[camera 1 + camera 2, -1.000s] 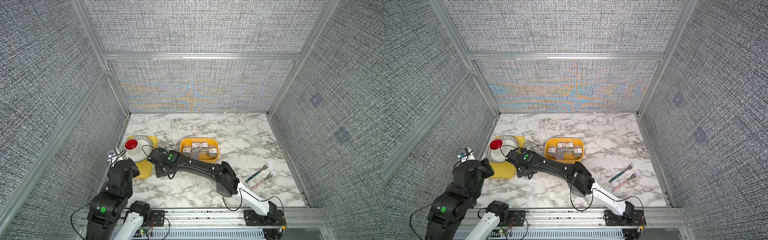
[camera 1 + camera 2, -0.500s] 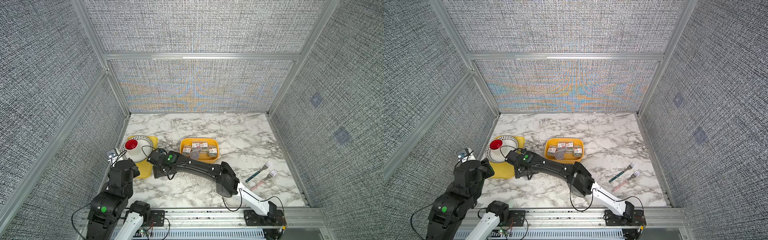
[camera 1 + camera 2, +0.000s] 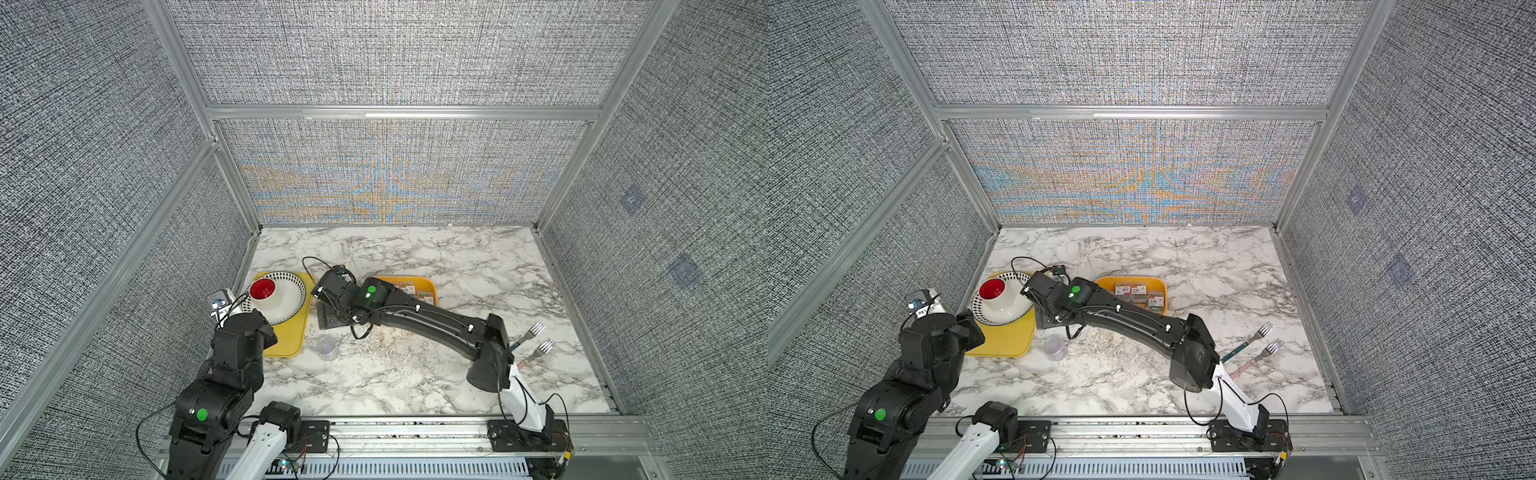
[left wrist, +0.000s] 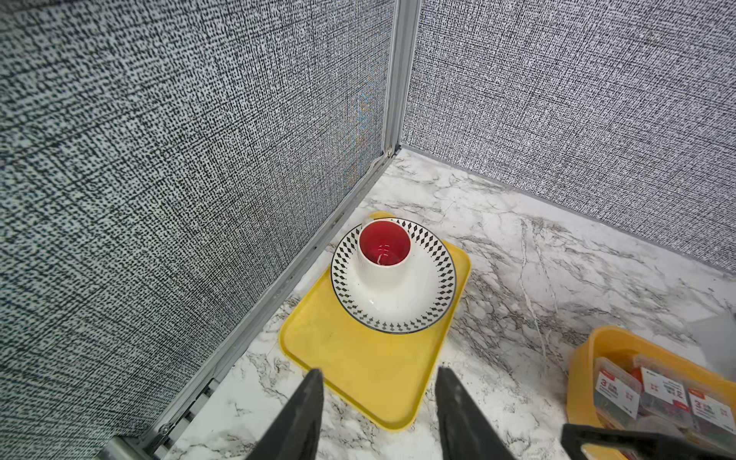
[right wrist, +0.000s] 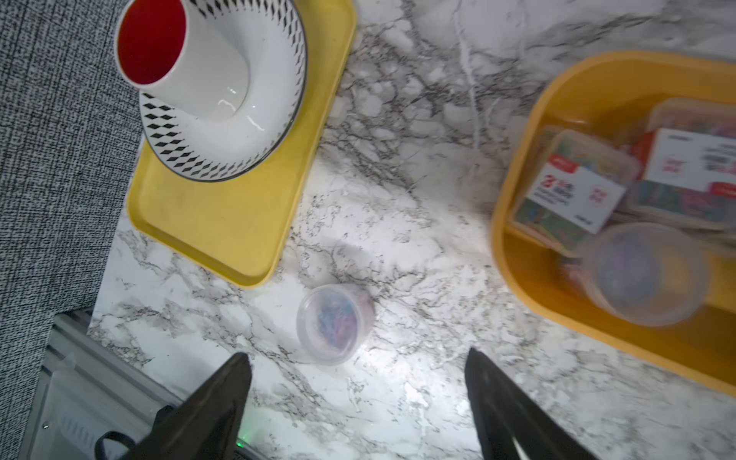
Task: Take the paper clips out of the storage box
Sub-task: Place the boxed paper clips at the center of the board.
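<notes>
Paper-clip tub [image 5: 335,323] (on marble [image 5: 402,223]) lies free beneath right pincer [image 5: 358,354].

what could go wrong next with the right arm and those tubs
1. The round tub lies on the table just beyond the open right gripper; a low swing toward the storage box could knock it.
2. The second tub in the box sits close against the cases, so gripping it might drag one along.

The table [image 3: 415,374] is smooth, glossy marble-look stone. The walls [image 3: 395,54] are coarse woven cloth in brushed metal frames [image 3: 399,112]. The storage box [image 5: 513,167] and tray [image 4: 358,358] are smooth yellow plastic. The bowl [image 4: 398,306] is shiny and glazed, and the round tub [image 5: 332,322] is clear plastic.
</notes>
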Robot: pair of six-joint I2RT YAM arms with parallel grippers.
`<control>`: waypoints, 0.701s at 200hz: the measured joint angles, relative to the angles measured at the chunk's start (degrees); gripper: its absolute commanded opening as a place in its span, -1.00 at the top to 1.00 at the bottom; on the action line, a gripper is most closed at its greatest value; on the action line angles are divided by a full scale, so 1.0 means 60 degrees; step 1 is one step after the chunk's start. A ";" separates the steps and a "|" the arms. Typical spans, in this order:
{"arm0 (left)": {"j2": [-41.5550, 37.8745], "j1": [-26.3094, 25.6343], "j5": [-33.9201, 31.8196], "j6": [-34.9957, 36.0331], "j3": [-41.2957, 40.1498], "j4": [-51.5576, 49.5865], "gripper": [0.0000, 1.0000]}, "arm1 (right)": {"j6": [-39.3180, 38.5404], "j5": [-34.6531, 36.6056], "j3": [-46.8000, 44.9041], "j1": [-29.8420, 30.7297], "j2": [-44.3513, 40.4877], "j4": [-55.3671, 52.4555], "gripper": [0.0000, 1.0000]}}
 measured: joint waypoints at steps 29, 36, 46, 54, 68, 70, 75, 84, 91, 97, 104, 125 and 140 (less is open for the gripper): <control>0.0350 0.0000 0.0270 -0.0244 0.0000 0.0007 0.06 | -0.0142 0.0229 -0.1647 -0.0459 -0.1304 0.0291 -0.75; 0.0466 0.0000 0.0386 -0.0277 -0.0044 0.0036 0.06 | -0.0204 0.0237 -0.2098 -0.0601 -0.1632 0.0379 -0.75; 0.0674 0.0000 0.0648 -0.0357 -0.0149 0.0146 0.08 | -0.0266 0.0248 -0.2725 -0.0776 -0.2069 0.0525 -0.75; 0.0863 0.0000 0.0903 -0.0484 -0.0240 0.0262 0.09 | -0.0342 0.0229 -0.3348 -0.0943 -0.2499 0.0707 -0.75; 0.1279 0.0000 0.1377 -0.0685 -0.0324 0.0433 0.12 | -0.0459 0.0160 -0.4360 -0.1228 -0.3202 0.0994 -0.75; 0.1333 0.0000 0.1446 -0.0725 -0.0328 0.0459 0.12 | -0.0474 0.0117 -0.4492 -0.1264 -0.3297 0.1049 -0.75; 0.1541 0.0000 0.1632 -0.0790 -0.0350 0.0546 0.14 | -0.0535 0.0066 -0.4896 -0.1388 -0.3581 0.1195 -0.75; 0.1927 0.0000 0.2000 -0.0929 -0.0361 0.0696 0.18 | -0.0641 -0.0069 -0.5595 -0.1588 -0.4065 0.1446 -0.75; 0.2248 -0.0004 0.2295 -0.1038 -0.0361 0.0812 0.20 | -0.0739 -0.0164 -0.6102 -0.1763 -0.4433 0.1647 -0.75; 0.2539 -0.0022 0.2521 -0.1071 -0.0361 0.0925 0.22 | -0.0823 -0.0288 -0.6553 -0.1931 -0.4758 0.1840 -0.75; 0.2943 -0.0087 0.2798 -0.1184 -0.0324 0.1016 0.23 | -0.0929 -0.0415 -0.7082 -0.2127 -0.5147 0.2065 -0.76; 0.4149 -0.0619 0.3322 -0.1282 -0.0040 0.1224 0.23 | -0.1213 -0.0743 -0.8400 -0.2911 -0.6262 0.2550 -0.75; 0.4929 -0.1231 0.3483 -0.1355 0.0346 0.1293 0.23 | -0.1402 -0.0794 -0.9129 -0.3515 -0.6932 0.2827 -0.76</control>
